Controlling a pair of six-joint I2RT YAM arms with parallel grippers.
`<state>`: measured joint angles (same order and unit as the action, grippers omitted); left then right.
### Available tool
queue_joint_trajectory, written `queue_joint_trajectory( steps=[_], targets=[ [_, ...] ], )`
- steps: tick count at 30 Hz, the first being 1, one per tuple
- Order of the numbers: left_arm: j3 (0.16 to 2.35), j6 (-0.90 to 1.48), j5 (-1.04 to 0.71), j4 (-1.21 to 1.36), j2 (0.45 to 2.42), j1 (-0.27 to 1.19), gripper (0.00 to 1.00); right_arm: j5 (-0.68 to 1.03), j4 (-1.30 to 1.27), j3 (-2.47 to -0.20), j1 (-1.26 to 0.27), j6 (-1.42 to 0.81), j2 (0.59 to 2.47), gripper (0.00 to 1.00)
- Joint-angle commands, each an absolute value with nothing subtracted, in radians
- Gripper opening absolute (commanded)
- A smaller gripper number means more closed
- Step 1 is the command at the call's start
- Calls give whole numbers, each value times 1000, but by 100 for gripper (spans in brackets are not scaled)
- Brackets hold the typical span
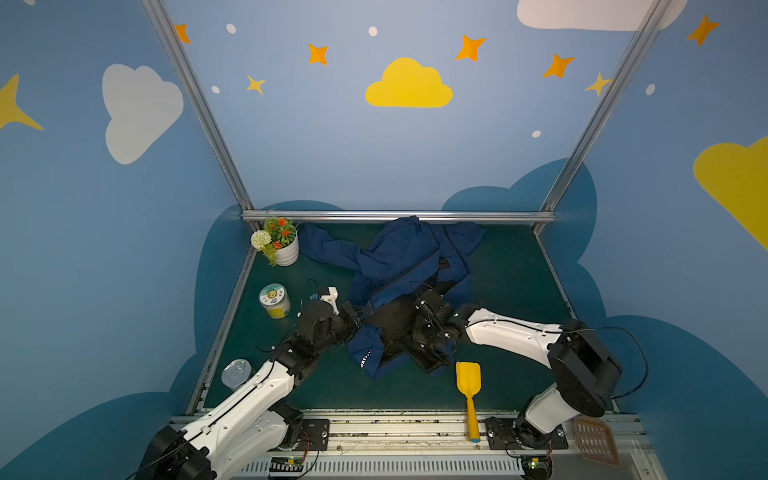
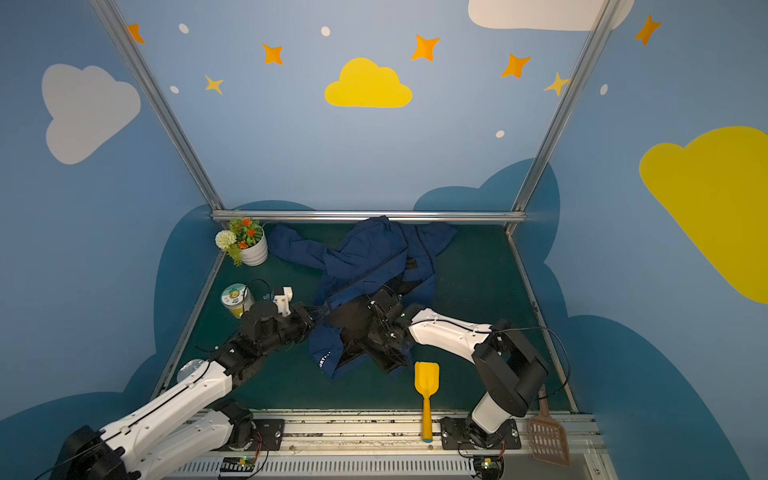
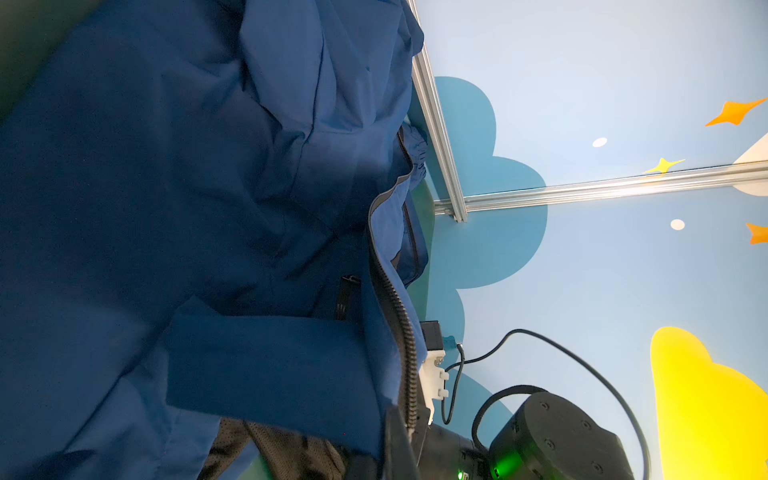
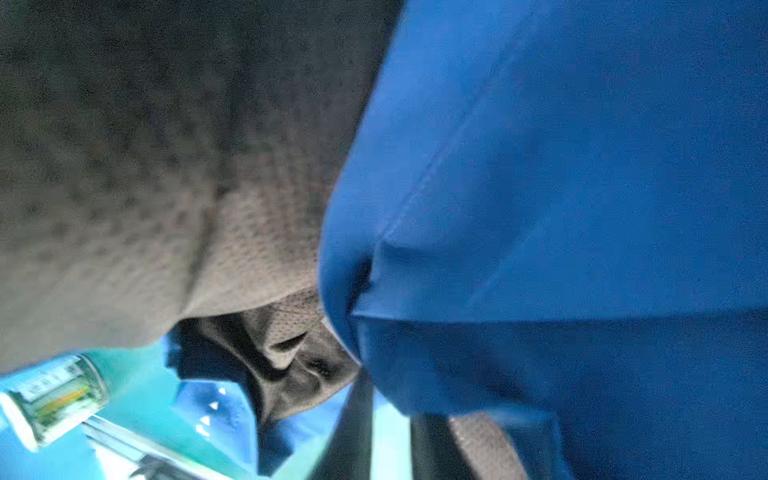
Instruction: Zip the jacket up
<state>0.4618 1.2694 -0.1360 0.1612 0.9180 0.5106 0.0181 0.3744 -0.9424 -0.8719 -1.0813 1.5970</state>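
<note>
at table [image 1: 511, 291] centre, navy jacket [image 1: 399, 257] crumpled, black lining [image 1: 390, 324] exposed toward 6 o'clock, left gripper [image 1: 362, 312] clamped on its 9 o'clock edge, right gripper [image 1: 417, 301] pressed into lining, jaw state cannot be told

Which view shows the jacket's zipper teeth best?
The left wrist view: the zipper teeth run close and sharp. Both top views show only a thin dark line across the jacket; the right wrist view shows just blue fabric and mesh lining, no teeth.

Robot test booth on show: aluminium frame posts [image 1: 199, 104], cloud-and-star painted walls [image 1: 409, 83], a green-topped table [image 1: 511, 270], robot arms [image 1: 511, 332] bolted to a slotted rail [image 1: 395, 428].
</note>
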Motion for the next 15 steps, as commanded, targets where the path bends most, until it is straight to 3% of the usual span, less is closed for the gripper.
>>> queue_joint_trajectory(
  steps=[1, 3, 15],
  targets=[
    [445, 1268, -138, 164, 919, 505, 3, -3, 332, -899, -858, -1070, 1550, 4],
    [447, 1269, -140, 166, 925, 505, 3, 11, 316, -884, -843, -1066, 1543, 0],
    [454, 1266, -147, 167, 940, 505, 3, 63, 243, -842, -828, -1037, 1517, 0]
  ],
)
